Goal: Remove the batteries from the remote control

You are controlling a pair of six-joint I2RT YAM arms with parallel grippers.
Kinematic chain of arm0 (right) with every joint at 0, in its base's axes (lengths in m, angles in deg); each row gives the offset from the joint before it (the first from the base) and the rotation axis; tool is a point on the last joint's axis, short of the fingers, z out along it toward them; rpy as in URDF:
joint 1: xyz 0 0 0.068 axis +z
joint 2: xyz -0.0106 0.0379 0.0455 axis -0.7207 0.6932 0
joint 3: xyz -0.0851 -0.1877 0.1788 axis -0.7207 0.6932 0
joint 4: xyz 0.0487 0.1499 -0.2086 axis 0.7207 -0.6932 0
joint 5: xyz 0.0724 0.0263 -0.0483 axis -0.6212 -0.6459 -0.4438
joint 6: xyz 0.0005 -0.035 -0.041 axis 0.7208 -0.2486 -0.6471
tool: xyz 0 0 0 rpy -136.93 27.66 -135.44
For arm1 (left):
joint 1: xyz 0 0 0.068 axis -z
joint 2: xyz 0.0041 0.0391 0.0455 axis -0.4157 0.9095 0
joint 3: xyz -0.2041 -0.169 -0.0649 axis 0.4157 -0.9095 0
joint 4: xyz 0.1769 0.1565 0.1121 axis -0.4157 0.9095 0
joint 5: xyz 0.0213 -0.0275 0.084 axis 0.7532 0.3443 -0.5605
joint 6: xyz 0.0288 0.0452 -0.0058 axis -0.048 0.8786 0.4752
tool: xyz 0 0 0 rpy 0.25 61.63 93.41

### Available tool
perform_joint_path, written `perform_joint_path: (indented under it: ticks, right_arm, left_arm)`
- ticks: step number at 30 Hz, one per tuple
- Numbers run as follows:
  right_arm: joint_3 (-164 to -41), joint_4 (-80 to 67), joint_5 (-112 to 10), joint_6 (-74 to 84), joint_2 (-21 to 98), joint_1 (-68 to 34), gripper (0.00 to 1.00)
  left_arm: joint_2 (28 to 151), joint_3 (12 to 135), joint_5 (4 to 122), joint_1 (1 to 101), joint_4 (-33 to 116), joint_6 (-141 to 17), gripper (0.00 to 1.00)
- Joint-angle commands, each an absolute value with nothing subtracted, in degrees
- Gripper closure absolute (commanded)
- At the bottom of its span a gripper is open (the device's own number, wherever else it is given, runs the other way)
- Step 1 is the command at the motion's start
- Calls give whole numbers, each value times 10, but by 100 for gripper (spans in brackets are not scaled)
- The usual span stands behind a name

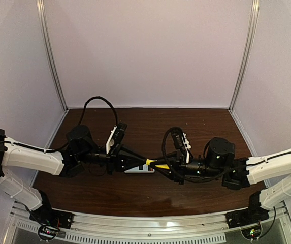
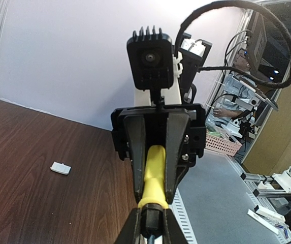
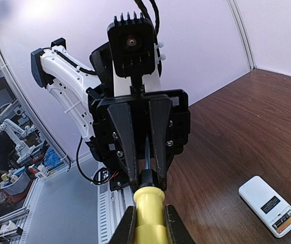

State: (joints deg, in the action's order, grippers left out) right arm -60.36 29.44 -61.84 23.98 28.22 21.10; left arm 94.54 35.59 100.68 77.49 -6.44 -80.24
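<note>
The white remote control lies flat on the brown table, an orange battery showing in the open compartment at its near end. From above the remote control sits right under the two grippers. Above it they meet tip to tip on a yellow-handled screwdriver. My left gripper is shut on its black collar. My right gripper presses both fingers against the yellow handle.
A small white cover piece lies on the table to the right. Pale walls enclose the table on three sides, and a metal rail runs along the near edge.
</note>
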Motion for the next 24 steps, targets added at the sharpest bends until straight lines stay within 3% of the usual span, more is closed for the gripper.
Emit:
perform_joint_path:
  ticks: [1,4,9,17,21,24]
  right_arm:
    - [-622,294,-613,237,289,221,92]
    - [-624,280,-605,237,286,221,100]
    - [-629,236,-584,241,279,222,100]
    - [-628,140,-513,252,243,222,100]
    - [-627,103,-483,256,228,222,100]
    - [-625,81,-468,258,217,222,100]
  left_arm:
    - [941,352,994,776,-85,-798,100]
    - [940,354,993,775,-78,-792,100]
    - [925,353,975,775,-44,-763,100]
    - [895,345,896,775,18,-711,59]
    - [893,349,856,774,46,-686,47]
    - [892,349,829,774,62,-668,31]
